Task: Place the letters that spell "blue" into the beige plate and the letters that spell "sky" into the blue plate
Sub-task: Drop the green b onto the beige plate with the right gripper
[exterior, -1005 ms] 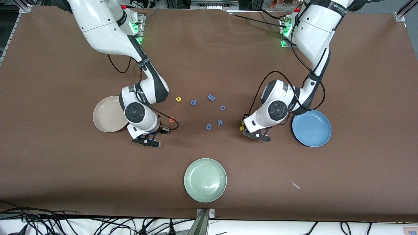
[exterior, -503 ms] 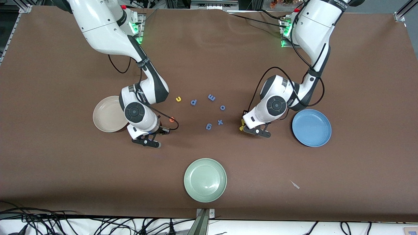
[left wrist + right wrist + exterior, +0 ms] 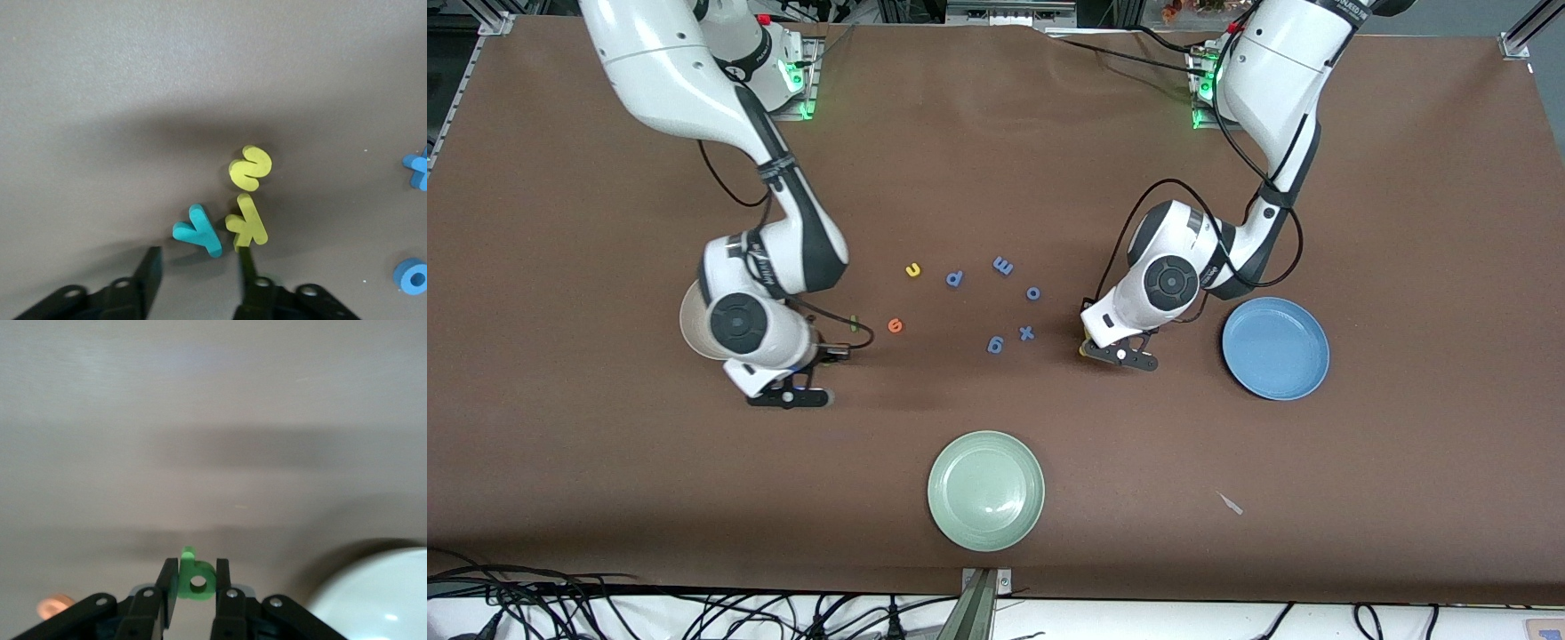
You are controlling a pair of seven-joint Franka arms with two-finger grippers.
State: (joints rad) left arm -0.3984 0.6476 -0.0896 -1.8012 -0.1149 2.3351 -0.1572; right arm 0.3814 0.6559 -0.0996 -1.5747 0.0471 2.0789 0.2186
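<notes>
My right gripper (image 3: 787, 397) (image 3: 195, 568) is shut on the dark green "b" (image 3: 197, 581), held over the table beside the beige plate (image 3: 691, 324) (image 3: 373, 600). The thin green "l" (image 3: 854, 322), orange "e" (image 3: 895, 326) (image 3: 53, 608) and yellow "u" (image 3: 912, 269) lie on the table. My left gripper (image 3: 1129, 356) (image 3: 199, 273) is open and low over the yellow "s" (image 3: 250, 167), yellow "k" (image 3: 247, 223) and teal "y" (image 3: 198, 231). One finger (image 3: 248, 270) overlaps the "k"; the "y" lies just ahead of the gap. The blue plate (image 3: 1275, 348) is beside this arm.
Several all-blue letters lie mid-table, among them a "p" (image 3: 954, 279), an "o" (image 3: 1033, 292) (image 3: 412, 275) and an "x" (image 3: 1027, 333) (image 3: 417, 170). A pale green plate (image 3: 985, 489) sits nearer the front camera. A small scrap (image 3: 1231, 504) lies beside it toward the left arm's end.
My right arm has shifted toward the beige plate with the "b", uncovering the green "l". My left gripper has edged closer over the "s", "k", "y" cluster.
</notes>
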